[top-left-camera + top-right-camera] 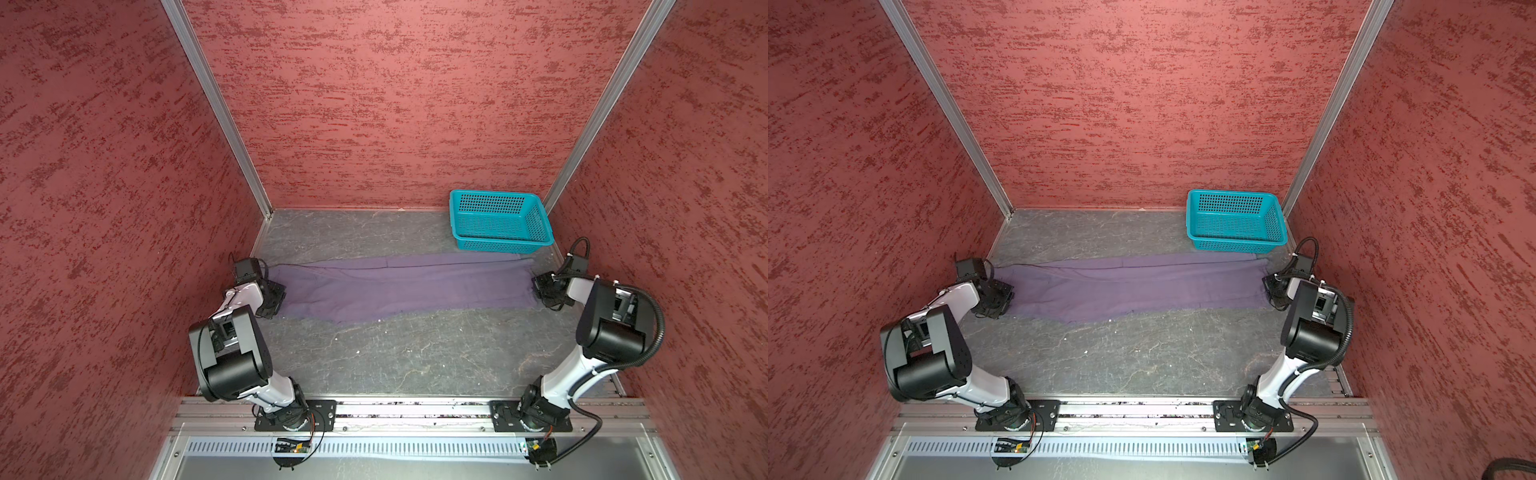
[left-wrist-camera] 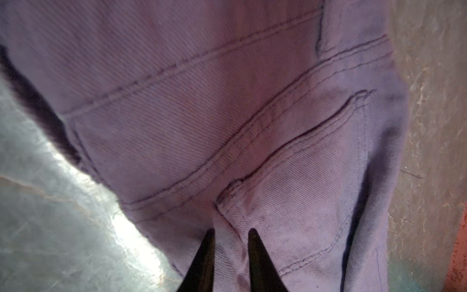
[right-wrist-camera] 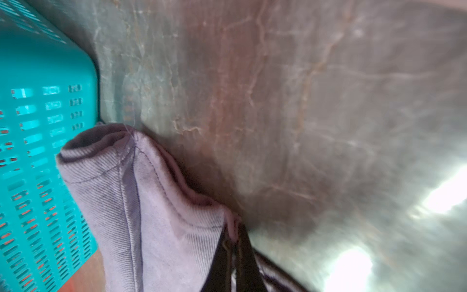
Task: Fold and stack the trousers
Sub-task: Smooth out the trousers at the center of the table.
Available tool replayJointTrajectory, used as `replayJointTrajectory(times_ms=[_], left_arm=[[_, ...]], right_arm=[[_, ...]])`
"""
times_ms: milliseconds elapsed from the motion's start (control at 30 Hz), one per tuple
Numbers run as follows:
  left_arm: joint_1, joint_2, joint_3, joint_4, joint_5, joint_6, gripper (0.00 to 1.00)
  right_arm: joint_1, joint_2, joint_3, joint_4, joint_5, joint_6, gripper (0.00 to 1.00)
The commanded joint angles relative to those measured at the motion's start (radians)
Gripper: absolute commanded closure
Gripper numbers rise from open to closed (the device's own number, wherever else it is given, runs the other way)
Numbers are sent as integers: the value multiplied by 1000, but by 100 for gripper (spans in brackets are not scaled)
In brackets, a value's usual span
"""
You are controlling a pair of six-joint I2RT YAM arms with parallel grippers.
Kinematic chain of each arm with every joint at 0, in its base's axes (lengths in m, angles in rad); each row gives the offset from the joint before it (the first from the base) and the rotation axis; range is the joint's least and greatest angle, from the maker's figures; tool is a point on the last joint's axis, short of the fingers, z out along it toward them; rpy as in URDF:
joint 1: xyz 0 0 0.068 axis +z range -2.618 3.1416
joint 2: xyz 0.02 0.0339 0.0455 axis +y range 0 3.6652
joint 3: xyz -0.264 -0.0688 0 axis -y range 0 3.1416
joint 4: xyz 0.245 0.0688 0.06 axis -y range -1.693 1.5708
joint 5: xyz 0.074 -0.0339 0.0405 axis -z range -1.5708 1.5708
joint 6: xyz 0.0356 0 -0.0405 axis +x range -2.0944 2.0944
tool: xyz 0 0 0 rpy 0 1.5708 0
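The right gripper (image 3: 233, 242) pinches the trousers (image 1: 399, 286) at the hem; the left gripper (image 2: 231, 235) is still closing near the waist. I read the long axis running arm to arm.

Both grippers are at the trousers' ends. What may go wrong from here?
The right gripper pinches only the hem's edge of the trousers; it may slip when lifted.
The basket stands close beside that end; the swing might knock it.
The left gripper may catch only the top layer by the pocket.
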Motion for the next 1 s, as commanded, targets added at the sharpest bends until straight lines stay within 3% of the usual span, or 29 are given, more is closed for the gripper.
replayJointTrajectory(times_ms=[0, 267, 567, 667, 700, 800, 967], left_arm=[[15, 26, 0, 33, 0, -6, 75], [59, 65, 33, 27, 17, -5, 77], [153, -7, 36, -5, 33, 0, 77], [165, -34, 49, -30, 42, -3, 76], [160, -49, 55, -41, 43, -2, 76], [128, -101, 78, -79, 20, 14, 74], [-5, -192, 150, -157, -82, 92, 72]], right_arm=[[0, -84, 47, -120, 54, -48, 100], [-41, -261, 56, -256, 52, -109, 100], [-74, -322, -118, -219, 175, -173, 100], [-74, -302, -150, -192, 136, -161, 62], [-74, -275, -150, -186, 119, -155, 57], [-74, -278, -117, -185, 97, -148, 54], [-74, -335, -58, -138, 120, -159, 57]])
